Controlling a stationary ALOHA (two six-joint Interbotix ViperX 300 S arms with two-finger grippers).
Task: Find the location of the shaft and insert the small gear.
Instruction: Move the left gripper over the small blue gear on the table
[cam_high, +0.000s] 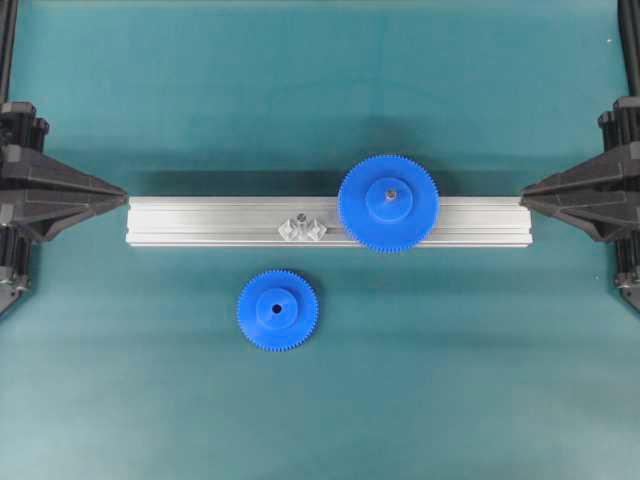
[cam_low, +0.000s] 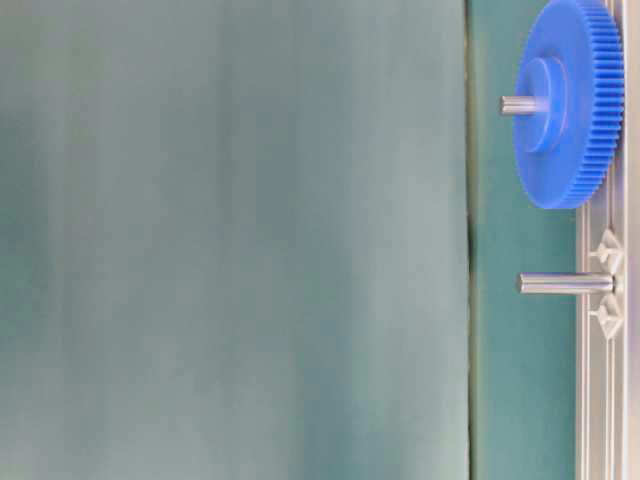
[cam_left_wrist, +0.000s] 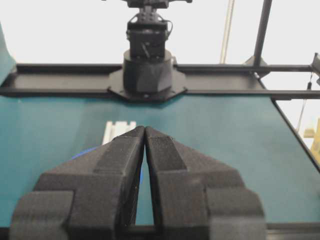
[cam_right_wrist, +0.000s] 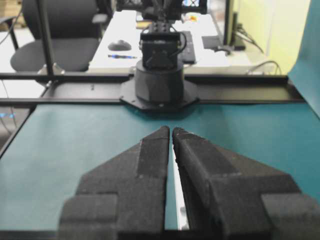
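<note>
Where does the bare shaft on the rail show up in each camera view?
Overhead: shaft mid-rail, left of the large gear.
Table-level: shaft lower right, sticking out leftward from the rail, below the large gear.
Left wrist: not visible.
Right wrist: not visible.
Shared landmark: the large gear.

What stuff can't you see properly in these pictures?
- Small gear: missing from the table-level view, outside its frame; in the left wrist view only a blue sliver shows, and the left gripper hides which gear it is.
- Shaft: tiny from overhead; clear only at table level.
- Rail: mostly hidden behind both grippers in the wrist views, right gripper.
</note>
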